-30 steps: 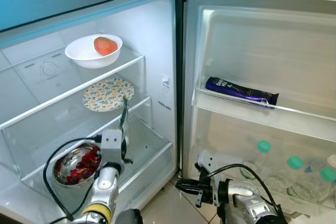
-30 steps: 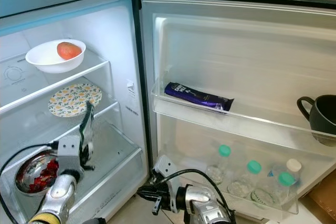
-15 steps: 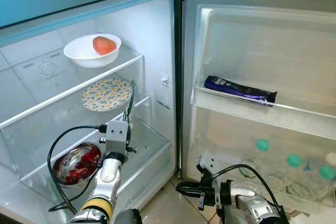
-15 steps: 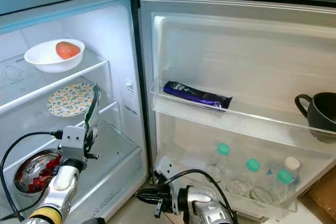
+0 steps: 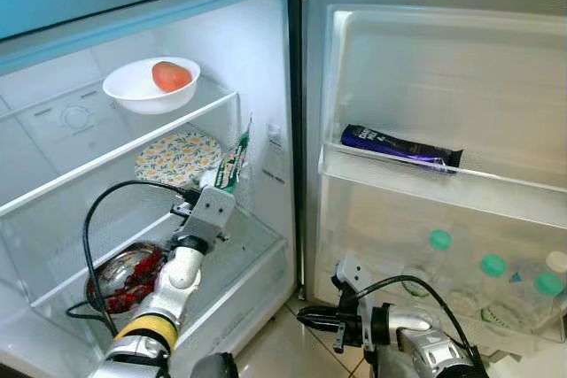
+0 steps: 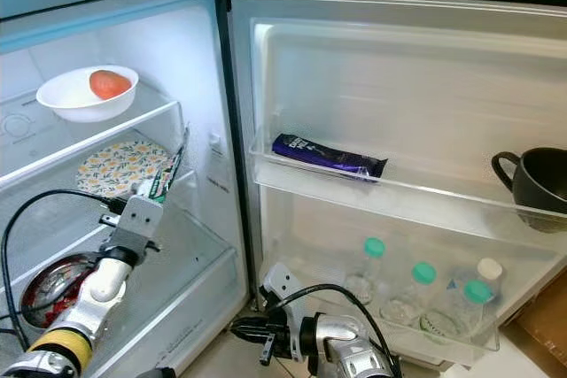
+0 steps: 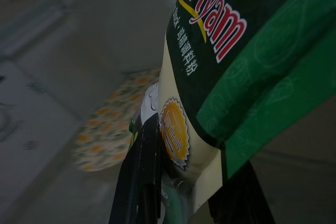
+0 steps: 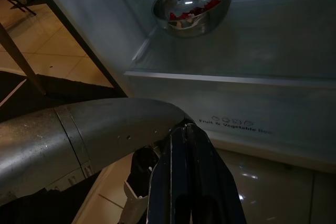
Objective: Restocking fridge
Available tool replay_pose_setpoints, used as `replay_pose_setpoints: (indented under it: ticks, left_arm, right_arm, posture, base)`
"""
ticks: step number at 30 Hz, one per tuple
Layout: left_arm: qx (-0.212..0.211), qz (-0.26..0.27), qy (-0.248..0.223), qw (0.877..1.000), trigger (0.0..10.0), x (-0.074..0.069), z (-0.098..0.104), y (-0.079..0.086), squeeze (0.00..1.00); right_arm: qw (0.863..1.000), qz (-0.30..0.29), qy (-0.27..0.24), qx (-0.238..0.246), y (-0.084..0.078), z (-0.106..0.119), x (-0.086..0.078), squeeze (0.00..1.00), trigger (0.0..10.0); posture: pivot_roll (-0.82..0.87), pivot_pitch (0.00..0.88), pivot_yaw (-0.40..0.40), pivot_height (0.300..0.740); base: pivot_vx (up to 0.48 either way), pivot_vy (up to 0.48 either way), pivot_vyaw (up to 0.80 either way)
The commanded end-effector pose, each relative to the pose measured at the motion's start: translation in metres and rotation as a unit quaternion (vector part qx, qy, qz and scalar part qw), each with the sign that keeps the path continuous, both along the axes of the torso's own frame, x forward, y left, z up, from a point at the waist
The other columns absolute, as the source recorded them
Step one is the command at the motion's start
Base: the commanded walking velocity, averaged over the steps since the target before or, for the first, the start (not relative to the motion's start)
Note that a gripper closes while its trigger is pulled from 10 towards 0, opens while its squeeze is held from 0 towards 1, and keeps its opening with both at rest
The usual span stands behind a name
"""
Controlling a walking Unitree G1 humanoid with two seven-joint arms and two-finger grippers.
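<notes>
The left gripper (image 5: 232, 164) is clamped on a green-and-cream sachet (image 5: 234, 158), holding it upright inside the open fridge (image 5: 266, 59). A second ago this gripper stood lower and further inside, with the sachet edge-on over the bottom compartment; it has since risen and swung toward the door side, so the sachet now sits at the front edge of the middle shelf (image 5: 190, 210). In the left wrist view the sachet (image 7: 231, 61) shows red lettering and a gold seal, pinched between the black fingers (image 7: 140, 182).

Behind the gripper, deeper on the same shelf, lies a flowered plate (image 5: 175, 155). Above it, on the top shelf, a white bowl (image 5: 146, 88) holds a red-orange fruit (image 5: 172, 75). Below and behind the left arm, a steel bowl (image 5: 120, 276) with red contents rests in the bottom compartment. None of these has moved; their slight shift comes from the camera.

The right gripper (image 5: 310, 317) hangs low near the tiled floor (image 5: 283, 343) at the foot of the fridge, fingers pressed together and holding nothing, much where it was before. Above it on the door, a purple packet (image 5: 400, 147) lies on the upper rack beside a dark mug (image 6: 534, 185), and green-capped bottles (image 5: 483, 294) stand in the lower rack.
</notes>
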State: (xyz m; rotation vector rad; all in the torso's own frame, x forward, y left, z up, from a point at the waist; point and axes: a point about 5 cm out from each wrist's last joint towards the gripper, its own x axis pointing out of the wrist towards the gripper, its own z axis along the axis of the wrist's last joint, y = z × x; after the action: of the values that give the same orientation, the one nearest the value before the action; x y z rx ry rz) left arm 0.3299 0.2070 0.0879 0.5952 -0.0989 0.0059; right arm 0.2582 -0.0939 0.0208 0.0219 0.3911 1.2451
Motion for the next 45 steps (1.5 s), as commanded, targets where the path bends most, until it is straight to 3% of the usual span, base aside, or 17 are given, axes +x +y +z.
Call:
replay_pose_setpoints:
  ticks: [1, 8, 12, 17, 24, 28, 35, 37, 45]
  left_arm:
    - [0.047, 0.021, -0.011, 0.999, 10.0, 0.002, 0.008, 0.012, 0.0]
    - [0.079, 0.057, -0.014, 0.995, 10.0, 0.0, 0.011, 0.029, 0.0]
    - [0.094, 0.08, -0.014, 0.992, 10.0, 0.0, 0.013, 0.039, 0.0]
    - [0.101, 0.094, -0.02, 0.99, 10.0, 0.005, 0.019, 0.042, 0.0]
    - [0.12, 0.097, -0.013, 0.988, 10.0, 0.009, 0.022, 0.043, 0.0]
    - [0.164, 0.11, 0.008, 0.98, 10.0, 0.014, 0.027, 0.057, 0.0]
    - [0.201, 0.121, 0.009, 0.972, 10.0, 0.019, 0.042, 0.07, 0.0]
    - [0.217, 0.13, -0.003, 0.967, 10.0, 0.023, 0.056, 0.078, 0.0]
    - [0.252, 0.125, -0.017, 0.96, 10.0, 0.036, 0.085, 0.081, 0.0]
  right_arm:
    - [1.0, 0.011, -0.013, 0.02, 0.002, 0.007, 0.0, 0.0, 10.0]
    - [0.997, 0.064, -0.016, 0.051, 0.01, 0.016, -0.007, 0.0, 10.0]
    - [0.993, 0.105, -0.025, 0.055, 0.025, 0.021, -0.016, 0.0, 10.0]
    - [0.993, 0.093, -0.048, 0.056, 0.04, 0.025, -0.011, 0.0, 10.0]
    - [0.993, 0.081, -0.064, 0.052, 0.049, 0.029, -0.007, 0.0, 10.0]
    - [0.993, 0.069, -0.075, 0.055, 0.061, 0.035, -0.004, 0.0, 10.0]
    - [0.994, 0.055, -0.08, 0.059, 0.063, 0.04, -0.004, 0.0, 10.0]
    - [0.993, 0.044, -0.084, 0.066, 0.062, 0.045, -0.004, 0.0, 10.0]
    - [0.992, 0.007, -0.112, 0.062, 0.054, 0.054, 0.003, 0.0, 10.0]
  posture:
    - [-0.09, 0.0, 0.02, 0.495]
    - [-0.09, 0.0, 0.024, 0.495]
    - [-0.09, 0.0, 0.025, 0.495]
    - [-0.09, 0.0, 0.022, 0.495]
    - [-0.1, 0.0, 0.026, 0.495]
    - [-0.12, 0.008, 0.038, 0.495]
    - [-0.12, 0.081, 0.038, 0.495]
    - [-0.11, 0.124, 0.041, 0.495]
    - [-0.1, 0.196, 0.057, 0.495]
  base:
    - [0.0, 0.0, 0.0]
    - [0.0, 0.0, 0.0]
    - [0.0, 0.0, 0.0]
    - [0.0, 0.0, 0.0]
    - [0.0, 0.0, 0.0]
    - [0.0, 0.0, 0.0]
    - [0.0, 0.0, 0.0]
    - [0.0, 0.0, 0.0]
    - [0.0, 0.0, 0.0]
